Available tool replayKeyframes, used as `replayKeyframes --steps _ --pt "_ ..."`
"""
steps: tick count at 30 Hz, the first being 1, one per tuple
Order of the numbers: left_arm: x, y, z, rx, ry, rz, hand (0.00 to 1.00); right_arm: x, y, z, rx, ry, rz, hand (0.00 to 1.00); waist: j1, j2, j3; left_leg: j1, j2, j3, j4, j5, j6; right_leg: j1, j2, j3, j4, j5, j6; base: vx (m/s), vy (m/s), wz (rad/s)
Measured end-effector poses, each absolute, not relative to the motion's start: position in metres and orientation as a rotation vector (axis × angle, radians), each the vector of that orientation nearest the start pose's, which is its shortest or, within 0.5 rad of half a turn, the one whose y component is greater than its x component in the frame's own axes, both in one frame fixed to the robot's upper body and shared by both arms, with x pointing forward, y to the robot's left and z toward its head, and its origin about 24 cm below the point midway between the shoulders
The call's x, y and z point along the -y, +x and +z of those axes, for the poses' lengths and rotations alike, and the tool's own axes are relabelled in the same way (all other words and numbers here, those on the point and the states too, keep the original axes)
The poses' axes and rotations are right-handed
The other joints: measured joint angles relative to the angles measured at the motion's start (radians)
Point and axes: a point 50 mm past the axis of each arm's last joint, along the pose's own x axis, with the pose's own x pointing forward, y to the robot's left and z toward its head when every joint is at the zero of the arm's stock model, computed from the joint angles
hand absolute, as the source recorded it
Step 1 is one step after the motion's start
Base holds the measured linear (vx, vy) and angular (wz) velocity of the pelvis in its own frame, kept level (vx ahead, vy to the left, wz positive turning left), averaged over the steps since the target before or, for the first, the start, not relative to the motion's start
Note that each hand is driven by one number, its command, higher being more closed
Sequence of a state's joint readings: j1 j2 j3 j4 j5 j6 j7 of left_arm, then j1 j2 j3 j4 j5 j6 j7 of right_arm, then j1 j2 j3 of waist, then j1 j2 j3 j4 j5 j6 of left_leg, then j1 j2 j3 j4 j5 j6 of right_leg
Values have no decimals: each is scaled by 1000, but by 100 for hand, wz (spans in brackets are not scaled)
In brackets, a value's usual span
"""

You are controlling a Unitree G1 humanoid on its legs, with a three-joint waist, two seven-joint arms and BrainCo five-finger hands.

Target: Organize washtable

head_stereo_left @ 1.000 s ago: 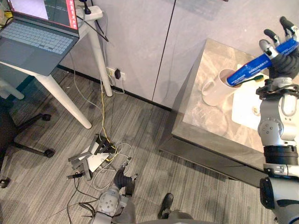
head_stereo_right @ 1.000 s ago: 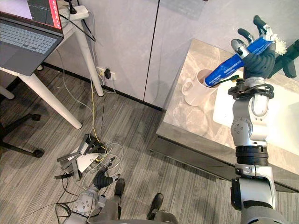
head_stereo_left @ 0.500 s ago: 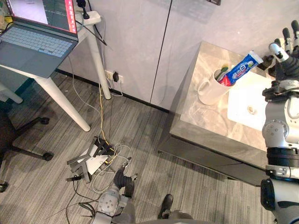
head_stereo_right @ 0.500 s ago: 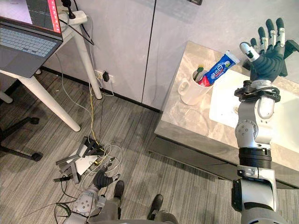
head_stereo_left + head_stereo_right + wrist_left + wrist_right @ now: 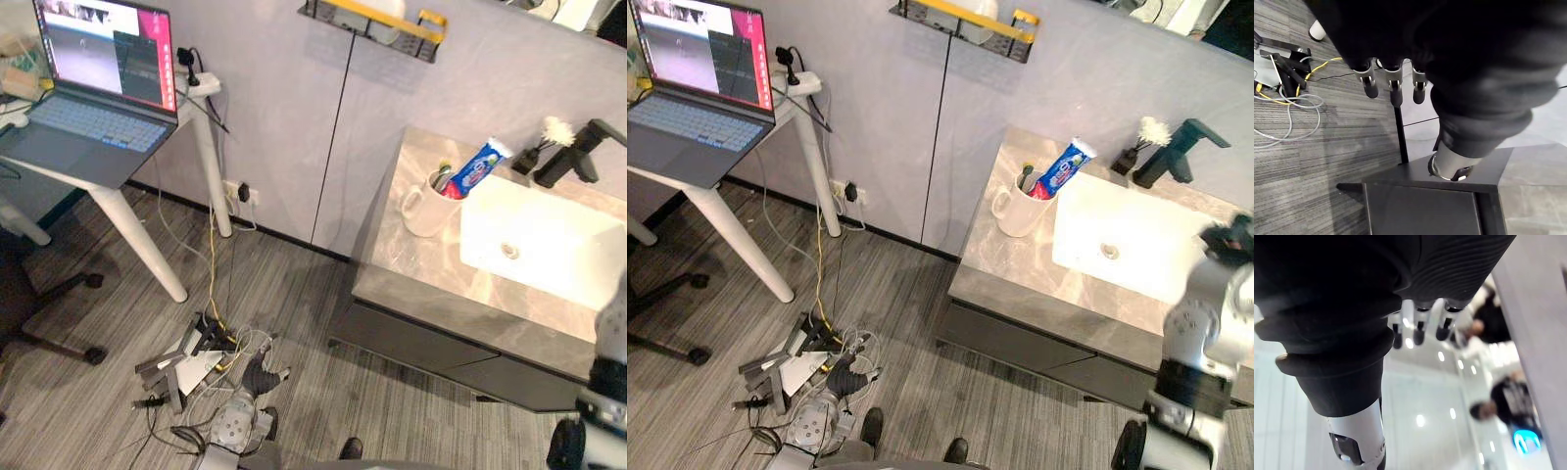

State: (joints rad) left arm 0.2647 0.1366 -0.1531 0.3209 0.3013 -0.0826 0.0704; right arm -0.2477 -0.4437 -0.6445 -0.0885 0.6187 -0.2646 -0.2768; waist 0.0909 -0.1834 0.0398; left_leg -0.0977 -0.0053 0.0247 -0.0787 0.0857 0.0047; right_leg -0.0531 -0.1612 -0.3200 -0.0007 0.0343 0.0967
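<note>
A white mug (image 5: 424,208) stands on the marble counter (image 5: 421,279), left of the white sink basin (image 5: 549,250). A blue toothpaste tube (image 5: 477,166) and a green toothbrush (image 5: 443,176) lean in the mug. My right hand (image 5: 1232,238) sits at the basin's right end, far from the mug. In the right wrist view its fingers (image 5: 1420,328) are straight and hold nothing. My left hand (image 5: 257,372) hangs low near the floor, and its fingers (image 5: 1393,88) are relaxed and empty.
A black faucet (image 5: 578,152) with a white flower in a small black vase (image 5: 558,132) beside it stands behind the basin. A laptop (image 5: 93,117) rests on a white table at the left. Cables and grey parts (image 5: 196,343) litter the floor. A wall shelf (image 5: 377,20) hangs above.
The right hand let go of the toothpaste tube, which now leans in the mug, then drew back and down to the right. The camera has shifted, showing more of the wall.
</note>
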Motion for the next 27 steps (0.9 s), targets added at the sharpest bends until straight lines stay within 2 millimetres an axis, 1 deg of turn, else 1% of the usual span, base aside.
replayKeyframes --steps 1,2,3,4,6,7,8,9,10,11,12,13,14,15,16,18,19,20,22,25,27 --pt "-166 159 -77 -492 438 -108 0 356 205 202 845 257 -767 0 -4 0 -6 6 0 5 -5 0 0 0 0 3 0 -1 0 14 11 -17" --pt "-172 156 -81 -516 447 -85 0 358 194 186 793 214 -838 0 -20 3 -20 12 -1 8 -11 0 1 1 -1 10 1 -4 2 6 5 -19" --pt "-176 155 -84 -535 456 -61 0 356 185 168 729 184 -875 0 -35 7 -24 22 -1 13 -13 0 1 3 -1 15 5 -9 1 1 0 -18" --pt "-180 153 -87 -551 452 -33 0 351 177 146 649 172 -902 0 -51 11 -28 32 1 18 -14 -1 1 4 -1 19 10 -18 2 -11 -9 -12" --pt "-182 150 -91 -580 440 -16 0 336 164 107 494 201 -910 0 -59 18 -34 39 4 19 -14 -1 0 6 1 20 14 -29 -7 -6 -9 -3" --pt "-183 149 -92 -587 435 -7 0 329 158 94 434 210 -905 0 -61 20 -35 41 5 19 -14 -1 0 8 2 19 14 -30 -7 0 0 0" --pt "-183 146 -94 -601 422 2 0 315 153 74 342 242 -863 0 -70 24 -37 43 6 18 -14 -1 0 12 3 18 13 -30 -8 0 0 0" --pt "-182 140 -100 -636 404 11 0 294 146 48 211 283 -781 0 -77 35 -42 46 6 18 -14 -1 0 14 3 18 11 -30 -8 0 0 0" --pt "-180 133 -106 -676 390 7 0 266 136 15 37 344 -678 0 -77 46 -44 51 6 20 -14 -2 0 17 2 21 12 -30 -7 0 0 0" --pt "-180 132 -107 -682 387 6 0 261 134 8 1 353 -658 0 -77 48 -43 52 6 21 -14 -3 -2 19 2 21 10 -30 -7 0 0 0" --pt "-179 125 -113 -720 377 5 0 243 125 -24 -164 392 -596 0 -78 51 -40 62 5 23 -14 -6 -6 33 2 21 3 -28 -6 0 0 0" --pt "-179 118 -119 -761 354 14 0 228 110 -59 -355 407 -551 0 -76 62 -41 66 5 29 -14 -8 -8 37 2 22 -1 -29 -6 0 0 0" --pt "-180 114 -122 -782 346 18 0 222 102 -76 -449 411 -539 0 -75 64 -45 66 5 31 -14 -9 -7 37 2 23 -1 -29 -6 0 0 0" --pt "-183 109 -126 -808 336 27 0 210 85 -108 -638 412 -533 0 -75 65 -48 67 5 32 -14 -9 -7 38 1 23 -1 -30 -7 0 0 0" --pt "-185 106 -129 -828 329 36 100 198 61 -139 -867 372 -515 0 -73 70 -48 68 5 33 -14 -9 -7 38 1 26 -2 -31 -5 0 0 0" --pt "-187 103 -131 -844 321 43 100 191 41 -154 -1007 365 -521 0 -72 78 -47 68 4 32 -15 -9 -7 38 1 25 -2 -33 -2 0 0 0" --pt "-187 102 -131 -847 316 50 100 186 22 -164 -1118 364 -540 0 -70 85 -47 68 3 31 -18 -9 -7 41 0 24 -5 -34 0 -8 8 4" --pt "-187 102 -131 -848 315 53 100 189 14 -167 -1153 380 -599 0 -71 88 -48 70 1 29 -21 -9 -7 48 -1 20 -9 -35 1 0 10 4" --pt "-186 102 -132 -848 314 52 100 187 3 -170 -1213 351 -615 0 -69 92 -46 74 1 23 -22 -10 -6 55 -1 14 -14 -36 4 10 2 11" --pt "-181 107 -130 -826 309 56 100 187 2 -169 -1226 309 -607 0 -64 92 -46 76 -2 3 -23 -10 -6 74 -4 -19 -16 -44 14 39 -2 29" --pt "-174 115 -121 -764 295 63 100 188 3 -168 -1223 273 -573 0 -46 93 -46 76 -4 -6 -23 -10 -6 86 -10 -35 -21 -46 15 66 19 21"
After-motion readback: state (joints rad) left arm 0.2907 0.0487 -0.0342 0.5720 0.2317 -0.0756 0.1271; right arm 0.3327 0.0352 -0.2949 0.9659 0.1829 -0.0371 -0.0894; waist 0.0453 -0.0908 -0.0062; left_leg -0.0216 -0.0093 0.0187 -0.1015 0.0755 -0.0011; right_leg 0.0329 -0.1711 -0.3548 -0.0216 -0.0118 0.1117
